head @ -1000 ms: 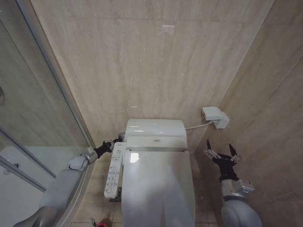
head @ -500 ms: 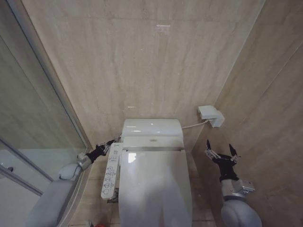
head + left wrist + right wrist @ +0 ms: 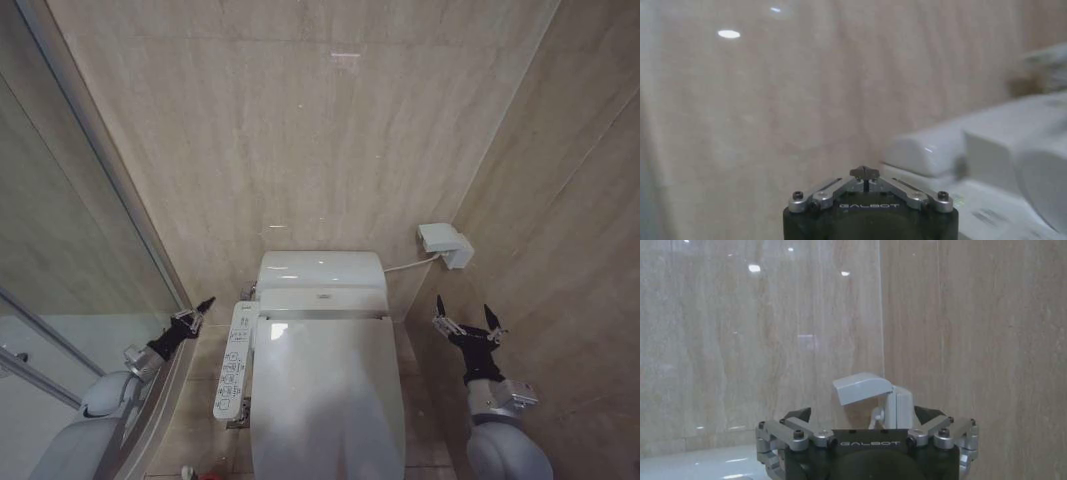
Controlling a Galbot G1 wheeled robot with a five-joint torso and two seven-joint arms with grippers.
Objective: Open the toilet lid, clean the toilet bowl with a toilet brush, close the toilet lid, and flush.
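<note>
The toilet lid (image 3: 330, 400) lies shut over the toilet bowl, which is hidden beneath it. My left gripper (image 3: 197, 310) hangs shut and holds nothing, a short way to the left of the control panel (image 3: 233, 362) and apart from it. In the left wrist view its fingertips (image 3: 865, 173) meet, pointing at the wall beside the tank (image 3: 933, 150). To the right of the toilet, my right gripper (image 3: 467, 320) stands open near the side wall, with nothing in it. The toilet brush is out of view.
The tank (image 3: 322, 272) stands against the beige back wall. A white wall box (image 3: 447, 245) with a cable sits at the right corner, and the right wrist view faces the same box (image 3: 870, 392). A glass shower screen (image 3: 80, 250) closes the left side.
My left gripper has drawn back leftward and up, away from the tank's side and the control panel. The head camera shifted slightly. The right arm has not moved.
</note>
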